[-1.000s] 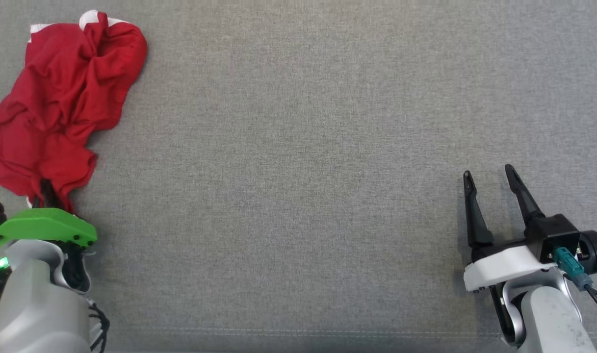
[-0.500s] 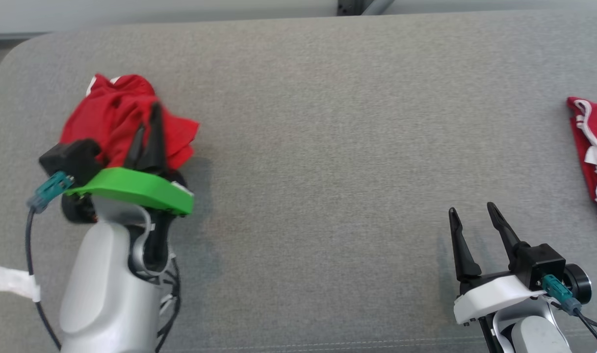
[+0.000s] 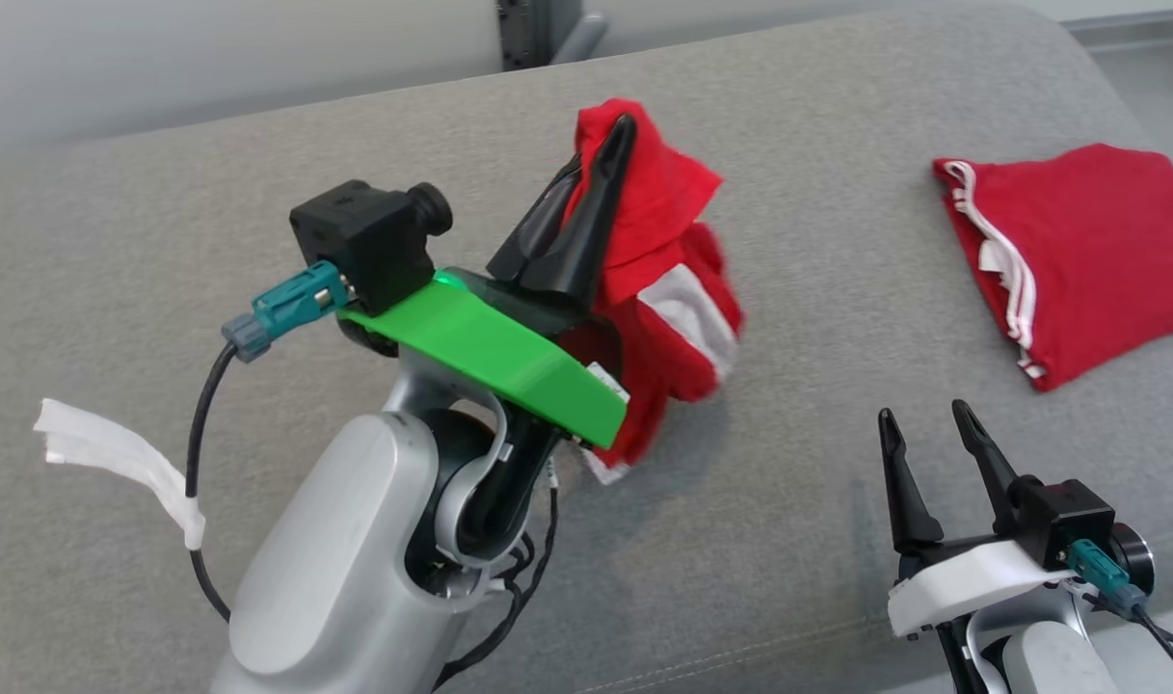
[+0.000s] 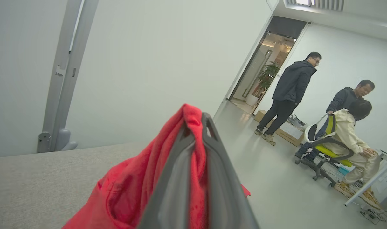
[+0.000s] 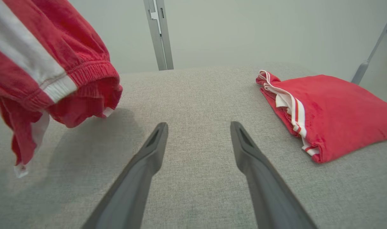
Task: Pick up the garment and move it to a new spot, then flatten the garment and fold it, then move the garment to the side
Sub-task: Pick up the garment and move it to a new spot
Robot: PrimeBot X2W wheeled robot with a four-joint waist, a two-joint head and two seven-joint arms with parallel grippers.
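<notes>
- Right claw (image 3: pixel 923 414): spread wide, nothing held, parked low over the tabletop (image 3: pixel 837 241) at the near right.
- Left claw (image 3: pixel 600 173): pressed together on a pinch of the garment (image 3: pixel 678 299), fingers angled up and away.
- Garment: red with white stripes, bunched, hung from the left claw above the middle of the tabletop. A shadow is cast beneath it. Whether the lowest hem touches the surface cannot be told.
- Step judged: the first one, the carry to a new spot, mid-transfer. Flattening and folding not yet begun.
- Next move judged: the garment is to be lowered onto the bare middle patch and let go. Room is needed for spreading, so it should be kept apart from the folded garment (image 3: pixel 1087 241).
- After that the right claw would likely be needed on a second edge, so the cloth can be pulled flat.
- Folded garment: red with white trim, laid flat at the far right, well apart from the held one.
- Beyond the tabletop: a standing person (image 4: pixel 290 92) across the room, not involved.
</notes>
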